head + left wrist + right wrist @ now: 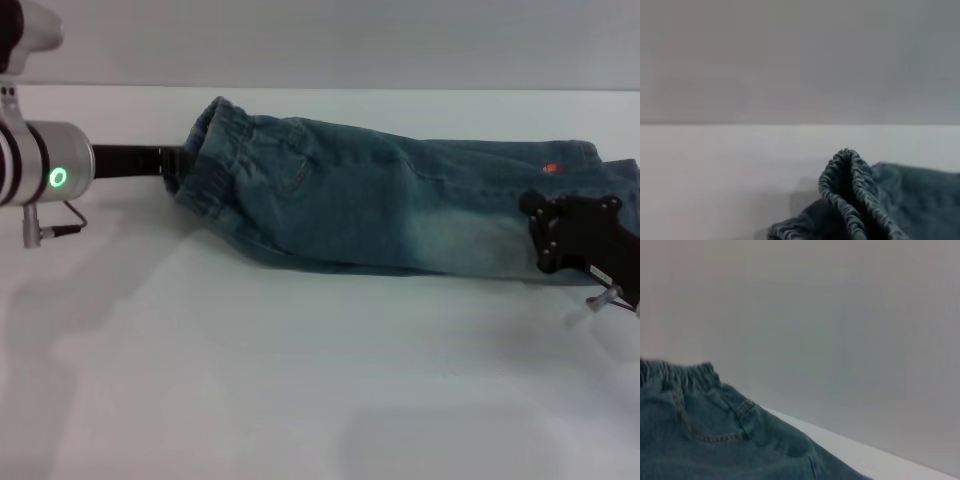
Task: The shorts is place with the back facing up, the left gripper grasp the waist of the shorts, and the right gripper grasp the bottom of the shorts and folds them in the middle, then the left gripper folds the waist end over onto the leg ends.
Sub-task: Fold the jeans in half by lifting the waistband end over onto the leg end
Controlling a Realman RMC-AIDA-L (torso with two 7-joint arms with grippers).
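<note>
Okay, the long faded blue denim shorts point(400, 215) lie across the white table point(250, 380), already doubled lengthwise into a narrow strip, so I judge the middle fold done and the waist-over-legs fold next. My left gripper point(172, 162), the black forked one on the silver arm with the green ring, sits at the puckered elastic waist point(215, 150) at the strip's left end; the band looks bunched and lifted there, so I read it as clamped on the waist, though the fingertips are buried in the cloth. My right gripper point(578, 238), black and blocky, rests over the straight leg hems point(610, 165) at the right end, near a small orange ball print point(550, 168); I cannot tell how its jaws stand. Next move, as I judge it: right lets go and clears, left lifts the waist and carries it rightward onto the hems, keeping the layers aligned.
</note>
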